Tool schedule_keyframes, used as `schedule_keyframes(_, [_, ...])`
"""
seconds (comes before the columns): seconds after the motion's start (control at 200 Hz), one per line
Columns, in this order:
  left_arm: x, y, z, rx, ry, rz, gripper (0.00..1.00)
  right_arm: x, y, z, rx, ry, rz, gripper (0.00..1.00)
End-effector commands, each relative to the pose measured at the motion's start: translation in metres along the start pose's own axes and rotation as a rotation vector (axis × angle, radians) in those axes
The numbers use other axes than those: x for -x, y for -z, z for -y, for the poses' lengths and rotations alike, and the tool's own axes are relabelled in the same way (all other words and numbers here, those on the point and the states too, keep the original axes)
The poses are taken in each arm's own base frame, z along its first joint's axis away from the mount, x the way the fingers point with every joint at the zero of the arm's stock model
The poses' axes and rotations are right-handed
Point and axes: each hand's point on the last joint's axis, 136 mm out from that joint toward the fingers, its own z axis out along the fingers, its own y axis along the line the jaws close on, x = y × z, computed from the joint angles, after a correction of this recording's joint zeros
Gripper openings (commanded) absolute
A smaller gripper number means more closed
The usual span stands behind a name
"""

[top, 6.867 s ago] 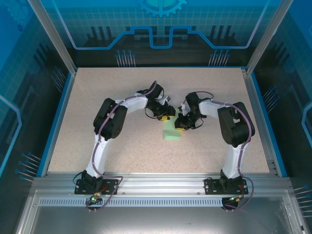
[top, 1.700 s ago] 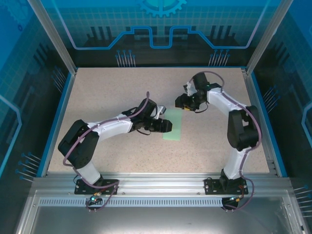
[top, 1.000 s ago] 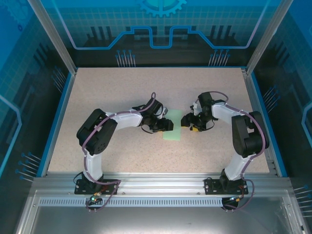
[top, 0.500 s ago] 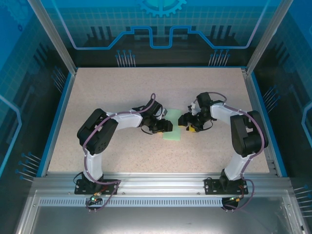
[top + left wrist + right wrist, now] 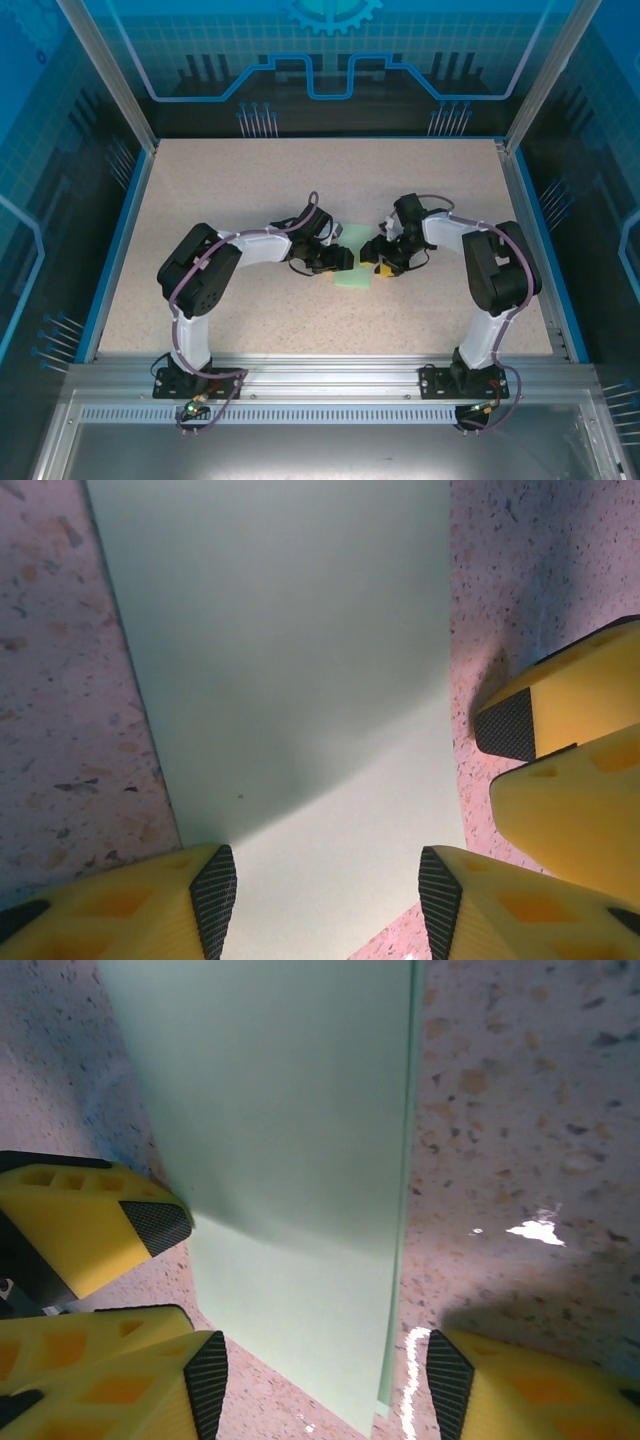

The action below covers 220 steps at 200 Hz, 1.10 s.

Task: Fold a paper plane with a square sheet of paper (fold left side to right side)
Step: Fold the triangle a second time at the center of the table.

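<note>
The square sheet of paper (image 5: 352,279), pale mint green, lies flat on the speckled table, doubled over into a narrow rectangle. Two layers show along its long edge (image 5: 398,1260) in the right wrist view. My left gripper (image 5: 338,261) is at the sheet's left side. It stands open, and its fingertips (image 5: 213,898) straddle the end of the paper (image 5: 300,680). My right gripper (image 5: 380,264) is at the sheet's right side, also open, with one of its pads (image 5: 449,1380) on bare table beyond the layered edge. Nothing is held.
The speckled tabletop (image 5: 240,190) has a blue rim (image 5: 118,245) and framed walls around it. The two grippers are close together. The right one's yellow fingers (image 5: 560,710) show in the left wrist view, and the left one's fingers (image 5: 90,1222) show in the right wrist view.
My right gripper has slid a little left, closer to the sheet's right edge, and its jaws have opened wider. The left gripper has moved, and the paper has stayed put.
</note>
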Motion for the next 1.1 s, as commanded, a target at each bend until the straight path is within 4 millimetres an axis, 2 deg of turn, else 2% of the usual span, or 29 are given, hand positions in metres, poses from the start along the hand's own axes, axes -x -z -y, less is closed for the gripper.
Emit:
schedule_keyframes(0.0, [-0.017, -0.004, -0.017, 0.045, 0.044, -0.043, 0.56, -0.010, -0.004, -0.005, 0.027, -0.028, -0.032, 0.55])
schedule_keyframes(0.71, [-0.017, -0.007, -0.018, 0.041, 0.046, -0.047, 0.56, -0.017, -0.018, -0.004, 0.031, -0.041, -0.077, 0.49])
schedule_keyframes(1.095, [-0.016, -0.007, -0.017, 0.034, 0.046, -0.046, 0.56, -0.013, -0.020, -0.013, 0.086, -0.039, -0.066, 0.49])
